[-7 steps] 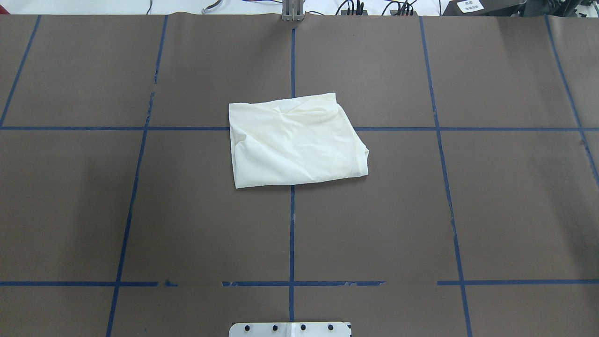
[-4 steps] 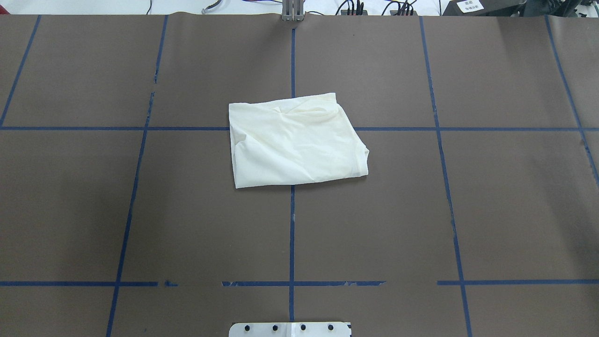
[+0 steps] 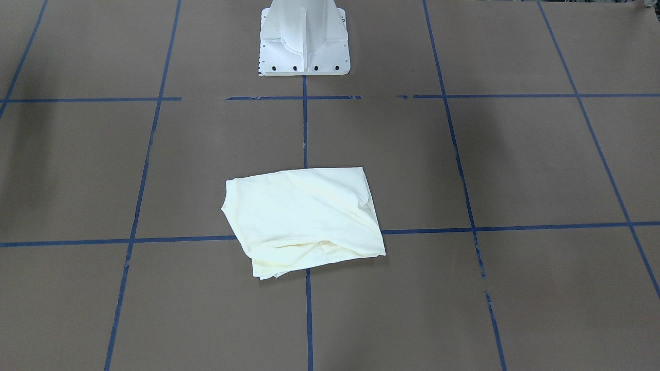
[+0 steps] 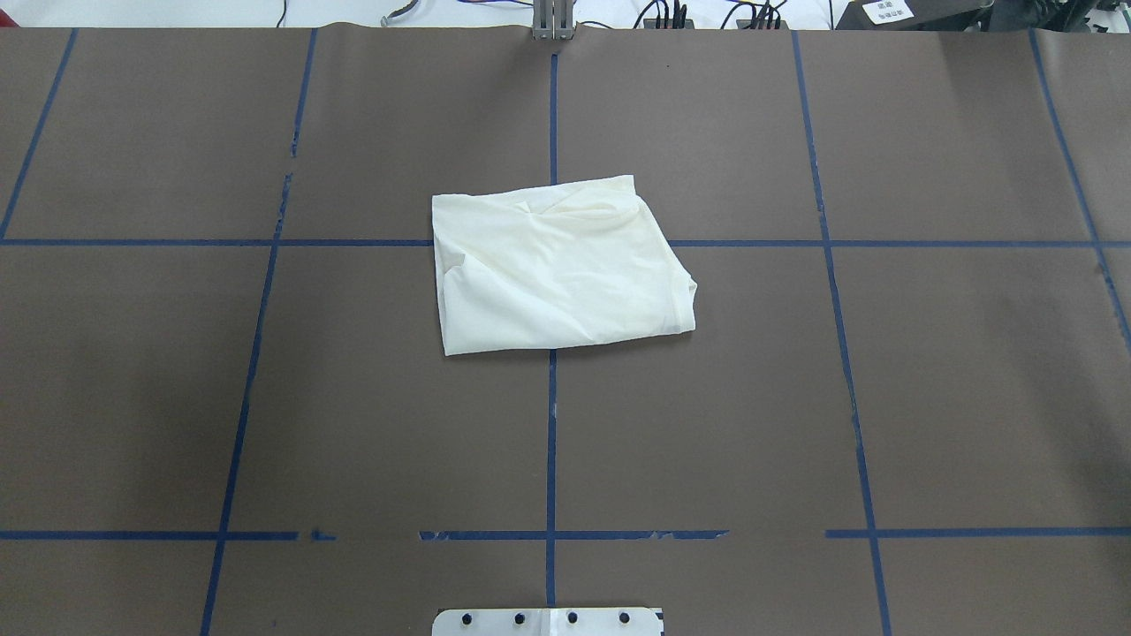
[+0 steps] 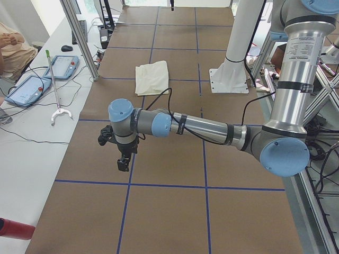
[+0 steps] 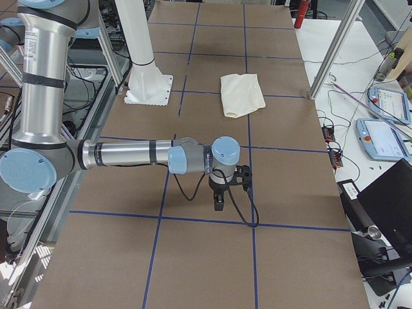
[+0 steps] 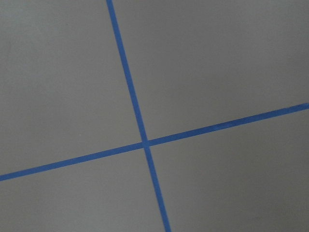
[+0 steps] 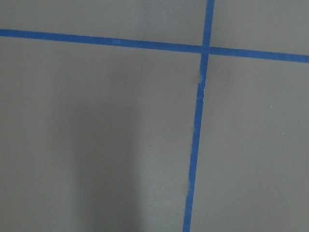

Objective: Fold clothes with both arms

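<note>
The cream T-shirt [image 4: 561,269] lies folded into a rough rectangle at the table's middle, plain side up; no print shows. It also shows in the front-facing view [image 3: 304,221] and both side views [image 5: 152,76] [image 6: 241,94]. The left gripper [image 5: 123,161] hangs over bare table far from the shirt, towards the table's left end. The right gripper [image 6: 219,203] hangs likewise towards the right end. Both show only in the side views, so I cannot tell whether they are open or shut. Both wrist views show only brown table cover and blue tape lines.
The white pedestal base [image 3: 304,41] stands at the robot's edge of the table. Teach pendants [image 5: 26,90] [image 6: 380,138] and a grabber stick [image 5: 53,84] lie on side benches. Aluminium frame posts [image 5: 79,37] stand at the far edge.
</note>
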You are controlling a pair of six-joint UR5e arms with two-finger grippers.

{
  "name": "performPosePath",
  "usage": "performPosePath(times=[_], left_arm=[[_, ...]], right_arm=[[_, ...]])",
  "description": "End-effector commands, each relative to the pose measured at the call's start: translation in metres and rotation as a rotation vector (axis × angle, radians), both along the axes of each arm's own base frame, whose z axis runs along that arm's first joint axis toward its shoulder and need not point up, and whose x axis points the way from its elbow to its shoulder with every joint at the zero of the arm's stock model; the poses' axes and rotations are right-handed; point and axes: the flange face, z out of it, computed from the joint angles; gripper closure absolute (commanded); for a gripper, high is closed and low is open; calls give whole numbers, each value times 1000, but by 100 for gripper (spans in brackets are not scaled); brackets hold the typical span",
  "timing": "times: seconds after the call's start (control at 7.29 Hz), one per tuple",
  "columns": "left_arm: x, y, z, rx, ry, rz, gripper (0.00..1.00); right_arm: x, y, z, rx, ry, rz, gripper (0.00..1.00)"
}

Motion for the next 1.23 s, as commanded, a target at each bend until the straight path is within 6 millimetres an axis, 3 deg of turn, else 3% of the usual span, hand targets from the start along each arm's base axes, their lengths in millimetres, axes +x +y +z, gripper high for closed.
performPosePath(times=[0.0, 0.27, 0.41, 0.55, 0.69, 1.1], left_arm=[[-42, 27, 25, 13, 37, -6, 0], [-47, 32, 27, 17, 66, 0, 0], [-47, 43, 40, -13, 89, -3, 0], [-45, 79, 51, -25, 90, -3, 0], [-44, 95, 37, -3, 80, -7, 0], [-42, 91, 32, -4, 88, -4, 0]], right_arm=[[-1, -6, -17, 1, 22, -8, 0], [19, 8, -3, -38, 5, 37, 0], [30, 17, 3, -50, 4, 62, 0], [34, 24, 9, -56, 12, 67, 0], [38, 35, 18, -76, 15, 77, 0], [39, 37, 24, -87, 22, 78, 0]])
